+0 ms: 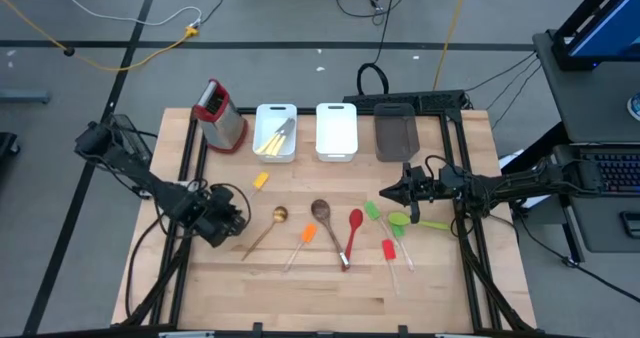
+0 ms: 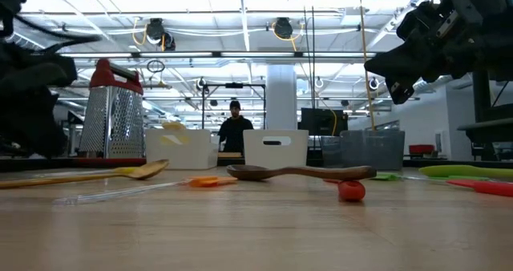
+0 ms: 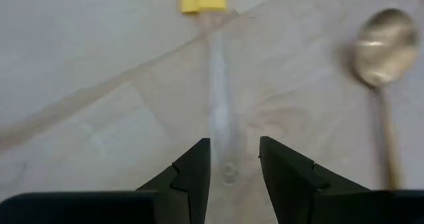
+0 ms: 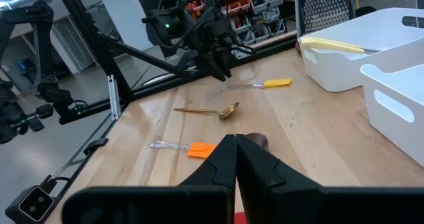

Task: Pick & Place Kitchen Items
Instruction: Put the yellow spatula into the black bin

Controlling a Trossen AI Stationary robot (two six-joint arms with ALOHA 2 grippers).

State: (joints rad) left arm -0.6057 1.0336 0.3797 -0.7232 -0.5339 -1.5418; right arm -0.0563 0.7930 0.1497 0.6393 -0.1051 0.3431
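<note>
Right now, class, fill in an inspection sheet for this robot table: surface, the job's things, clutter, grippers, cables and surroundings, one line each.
Surface: wooden table, pale planks, black frame.
Job's things: yellow spatula, gold spoon, orange spatula, dark wooden spoon, red spoon, red spatula, lime-green spoon loose on the table; some utensils already in the left white bin.
Clutter: box grater; second white bin and grey bin.
Grippers: left gripper fingers open, straddling the yellow spatula's clear handle; right gripper fingers shut, holding nothing, above the table.
Cables: yellow cable and black cables on the floor.
Surroundings: a person beyond the table.
</note>
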